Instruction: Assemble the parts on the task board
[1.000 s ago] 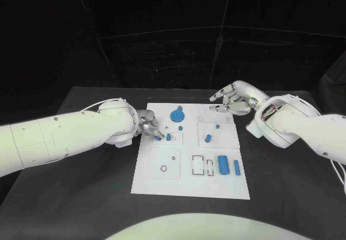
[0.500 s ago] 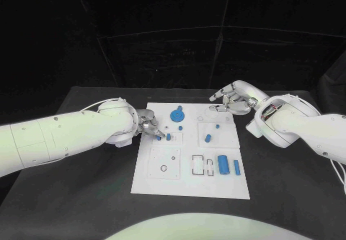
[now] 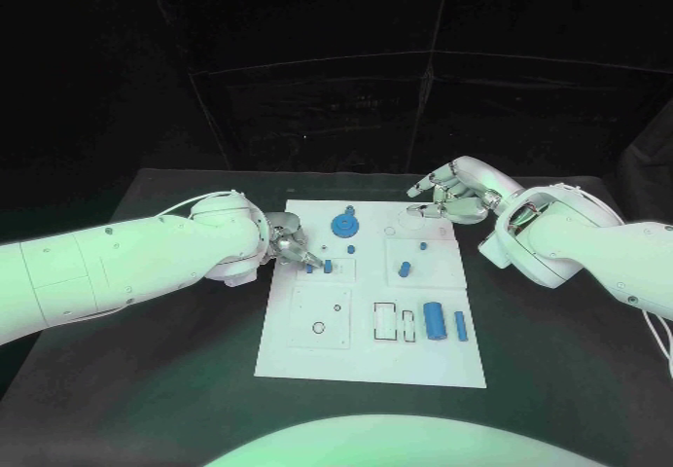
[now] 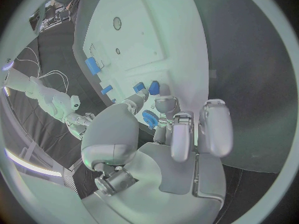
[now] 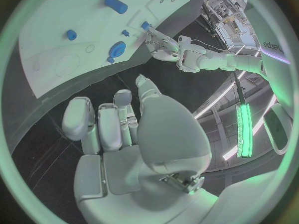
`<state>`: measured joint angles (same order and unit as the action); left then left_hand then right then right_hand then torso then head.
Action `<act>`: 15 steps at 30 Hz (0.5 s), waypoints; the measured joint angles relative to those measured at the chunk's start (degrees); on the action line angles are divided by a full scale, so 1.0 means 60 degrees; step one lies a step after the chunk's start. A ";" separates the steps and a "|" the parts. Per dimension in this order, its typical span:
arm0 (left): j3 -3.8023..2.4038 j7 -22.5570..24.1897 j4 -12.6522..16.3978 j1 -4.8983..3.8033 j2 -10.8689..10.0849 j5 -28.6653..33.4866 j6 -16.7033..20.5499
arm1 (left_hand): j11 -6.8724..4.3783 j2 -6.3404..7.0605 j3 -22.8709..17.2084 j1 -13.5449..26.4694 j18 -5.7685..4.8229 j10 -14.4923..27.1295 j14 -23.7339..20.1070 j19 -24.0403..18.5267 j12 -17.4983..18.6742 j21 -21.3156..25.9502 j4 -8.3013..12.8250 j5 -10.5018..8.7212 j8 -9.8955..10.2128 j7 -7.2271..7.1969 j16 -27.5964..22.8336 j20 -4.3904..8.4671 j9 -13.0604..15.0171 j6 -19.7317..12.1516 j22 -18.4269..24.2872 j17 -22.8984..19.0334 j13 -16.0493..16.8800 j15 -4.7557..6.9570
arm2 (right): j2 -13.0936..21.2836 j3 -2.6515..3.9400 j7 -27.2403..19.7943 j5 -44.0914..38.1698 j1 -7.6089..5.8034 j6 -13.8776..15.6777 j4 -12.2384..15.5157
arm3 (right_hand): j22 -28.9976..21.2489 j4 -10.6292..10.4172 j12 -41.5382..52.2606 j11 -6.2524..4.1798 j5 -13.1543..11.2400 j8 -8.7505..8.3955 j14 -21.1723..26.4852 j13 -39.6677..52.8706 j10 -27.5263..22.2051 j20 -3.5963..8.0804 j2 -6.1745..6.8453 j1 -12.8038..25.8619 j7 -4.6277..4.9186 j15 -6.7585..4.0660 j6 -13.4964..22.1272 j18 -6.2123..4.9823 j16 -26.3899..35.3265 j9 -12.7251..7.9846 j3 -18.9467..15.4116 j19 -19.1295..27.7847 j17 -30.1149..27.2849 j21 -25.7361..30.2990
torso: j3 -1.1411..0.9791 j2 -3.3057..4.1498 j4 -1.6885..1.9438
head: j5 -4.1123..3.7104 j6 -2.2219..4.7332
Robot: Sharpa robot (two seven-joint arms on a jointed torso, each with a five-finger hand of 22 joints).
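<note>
The black table (image 3: 168,389) fills the lower part of the head view, and the white board (image 3: 371,341) lies in the middle of it, running from the centre of the frame down toward the lower middle. My left arm (image 3: 113,268) comes in from the left edge and my right arm (image 3: 589,243) from the right edge. My left hand (image 3: 292,245) sits at the board's upper left edge, its fingers (image 4: 212,127) bent down over the board with a small blue piece (image 4: 149,118) just at the fingertips; I cannot tell whether it is pinched or only touched. My right hand (image 3: 451,193) hangs above the board's upper right corner, fingers curled loosely and apart, gripping nothing. On the board, a round blue disc (image 3: 345,227) lies near the upper middle, a blue cylinder (image 3: 435,317) stands out at the lower right with a slimmer blue bar (image 3: 460,326) just beside it, and a short blue peg (image 3: 404,269) lies right of centre. 2 smaller blue pieces (image 3: 329,265) sit near my left fingertips.
</note>
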<state>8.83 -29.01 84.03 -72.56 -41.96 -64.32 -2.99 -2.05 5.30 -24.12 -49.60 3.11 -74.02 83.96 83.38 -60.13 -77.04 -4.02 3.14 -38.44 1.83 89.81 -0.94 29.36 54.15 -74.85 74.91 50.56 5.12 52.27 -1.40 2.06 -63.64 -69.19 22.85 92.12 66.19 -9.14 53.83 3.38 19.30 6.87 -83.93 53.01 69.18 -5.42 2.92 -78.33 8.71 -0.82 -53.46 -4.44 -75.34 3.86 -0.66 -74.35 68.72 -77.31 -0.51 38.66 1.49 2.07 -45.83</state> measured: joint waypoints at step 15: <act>-0.0025 0.0777 0.0197 -0.0124 -0.0447 0.1142 0.1084 | 0.0705 0.0024 0.0664 -0.0447 0.0846 0.2530 -0.0115 -0.2139 0.2564 0.3851 -0.0268 0.0000 0.0827 0.0786 -0.2034 -0.0446 -0.0558 -0.1575 0.3980 -0.0364 -0.2526 -0.0562 | -0.0008 0.0000 0.0000 0.0002 0.0000 0.0000 -0.0009 | -0.0008 0.0000 0.0000 0.0000 0.0000 0.0000 0.0000 0.0001 0.0000 0.0000 0.0000 0.0000 0.0000 0.0000 0.0000 0.0001 0.0000 0.0000 0.0000 0.0000 -0.0007 0.0000 | 0.0002 -0.0004 0.0001 | -0.0033 0.0078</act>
<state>8.68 -24.35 85.22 -73.30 -44.64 -57.47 3.51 2.18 5.44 -20.13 -52.29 8.19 -58.84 83.27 70.55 -44.75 -53.93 -5.63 3.14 -33.48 6.55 77.61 -3.61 26.01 44.70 -50.97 72.72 35.40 1.75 52.22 -1.40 2.06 -63.62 -69.19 22.85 92.06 66.14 -9.14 53.83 3.38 19.30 6.87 -83.93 53.02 69.18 -5.42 2.92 -78.33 8.71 -0.82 -53.46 -4.44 -75.34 3.86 -0.65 -74.35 68.68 -77.31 -0.50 38.63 1.49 1.87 -45.36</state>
